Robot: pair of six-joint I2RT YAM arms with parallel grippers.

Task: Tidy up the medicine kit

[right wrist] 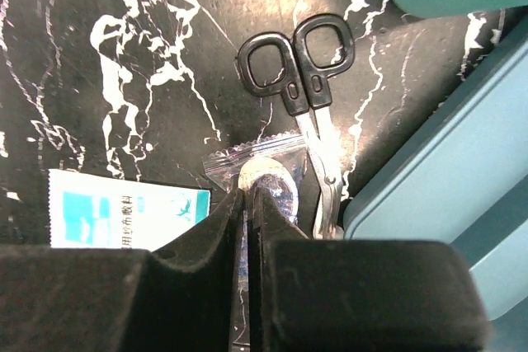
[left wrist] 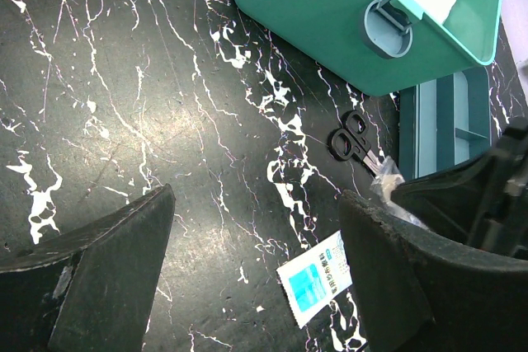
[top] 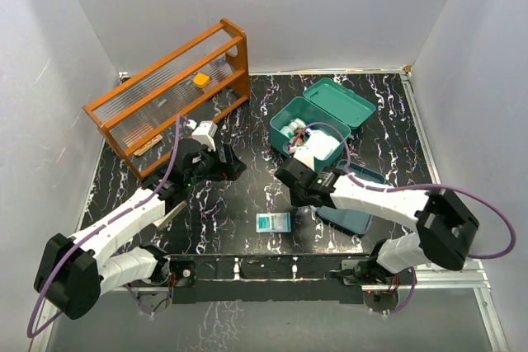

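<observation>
The medicine kit (top: pixel 307 128) is a teal box standing open at the back right, with white items inside; its front wall and latch (left wrist: pixel 388 24) show in the left wrist view. Just in front of it my right gripper (right wrist: pixel 247 195) is down at the table, shut on a clear plastic packet (right wrist: pixel 268 169) with a pale round thing inside. Black-handled scissors (right wrist: pixel 297 63) lie right beside the packet. A white and blue sachet (top: pixel 274 222) lies flat on the table to the left of it. My left gripper (left wrist: pixel 256 269) hangs open over bare table (left wrist: pixel 124 121), holding nothing.
An orange wooden rack (top: pixel 165 92) stands at the back left. A blue-grey divided tray (top: pixel 363 204) sits close to the right of my right gripper, its edge (right wrist: pixel 445 195) next to the scissors' blades. The kit's lid (top: pixel 342 100) lies open behind the box.
</observation>
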